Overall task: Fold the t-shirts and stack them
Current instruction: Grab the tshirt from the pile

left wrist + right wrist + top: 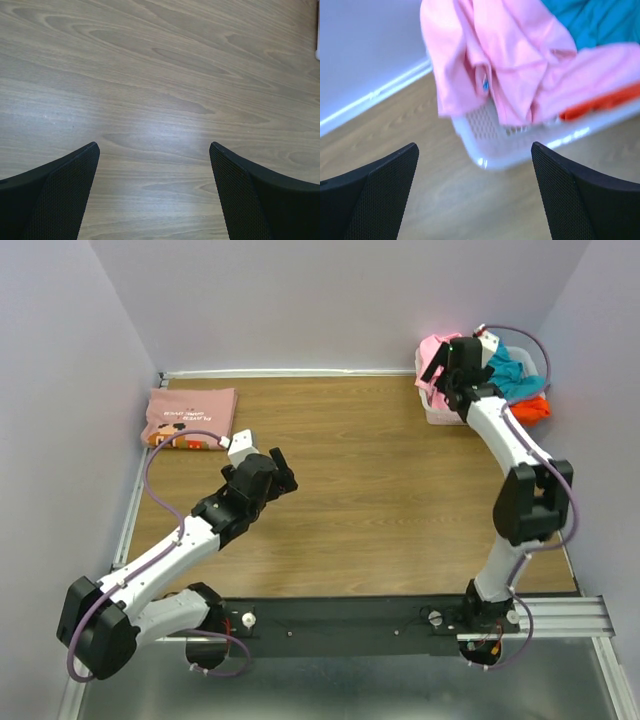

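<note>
At the upper left of the top view lies one of the four t-shirts: a dusty-pink t-shirt (190,417) with a brown-orange print, folded flat on the wooden table (380,490) in the far left corner. Just right of it and lower in the frame, the left gripper (154,148) hovers over bare wood. Its wrist view shows both fingers spread wide with nothing between them. Across the table, at the upper right, one white mesh basket (482,127) sits by the far wall and holds the other three t-shirts in a loose, unfolded heap. A light-pink t-shirt (510,55) drapes over the basket's rim with a small blue neck label (485,85) showing. A teal t-shirt (592,20) lies behind it, and an orange t-shirt (600,102) peeks out beneath a pink fold. The right gripper (475,147) hangs just short of the basket, facing the pink cloth, its two fingers wide apart and gripping nothing.
</note>
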Controlling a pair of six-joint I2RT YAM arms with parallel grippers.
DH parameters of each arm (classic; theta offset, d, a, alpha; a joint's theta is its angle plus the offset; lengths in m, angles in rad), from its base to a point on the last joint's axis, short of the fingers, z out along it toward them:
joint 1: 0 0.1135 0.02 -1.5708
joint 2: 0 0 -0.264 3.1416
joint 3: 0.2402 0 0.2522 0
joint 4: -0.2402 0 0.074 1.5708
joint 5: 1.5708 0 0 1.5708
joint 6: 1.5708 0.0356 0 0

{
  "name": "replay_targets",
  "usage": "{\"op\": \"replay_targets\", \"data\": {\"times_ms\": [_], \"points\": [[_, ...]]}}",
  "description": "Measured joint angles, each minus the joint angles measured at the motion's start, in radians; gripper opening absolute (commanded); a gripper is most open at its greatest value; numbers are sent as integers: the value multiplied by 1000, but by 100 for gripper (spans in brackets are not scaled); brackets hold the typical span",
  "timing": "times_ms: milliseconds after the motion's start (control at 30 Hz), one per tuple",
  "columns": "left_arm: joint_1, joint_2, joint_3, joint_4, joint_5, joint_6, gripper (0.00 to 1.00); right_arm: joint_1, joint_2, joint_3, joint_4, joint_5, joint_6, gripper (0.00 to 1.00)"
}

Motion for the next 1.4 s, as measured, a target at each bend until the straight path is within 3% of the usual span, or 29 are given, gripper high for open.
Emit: {"op": "replay_targets", "data": {"times_ms": [433,533,633,700,833,867,967,1033,1200,1400], "points": [[47,68,-1,45,54,14,98,-140,617,675,-11,-115,-68,99],[51,90,1,46,70,14,98,-161,746,835,1,-154,-64,95],[53,99,3,51,80,14,98,-188,827,922,2,-208,-52,82],[53,104,9,53,87,14,98,-197,856,941,2,-241,-45,78],[55,122,16,69,93,16,98,-212,876,939,2,-306,-35,48],[56,128,16,72,96,18,98,-212,876,938,3,-312,-30,33],[57,147,17,74,100,21,98,-212,875,929,16,-357,-24,13],[58,158,20,73,106,23,98,-212,875,919,20,-370,-25,7],[58,162,27,77,117,23,98,-212,850,879,27,-372,-27,4],[58,153,27,82,128,30,98,-212,695,761,7,-337,-45,3]]}}
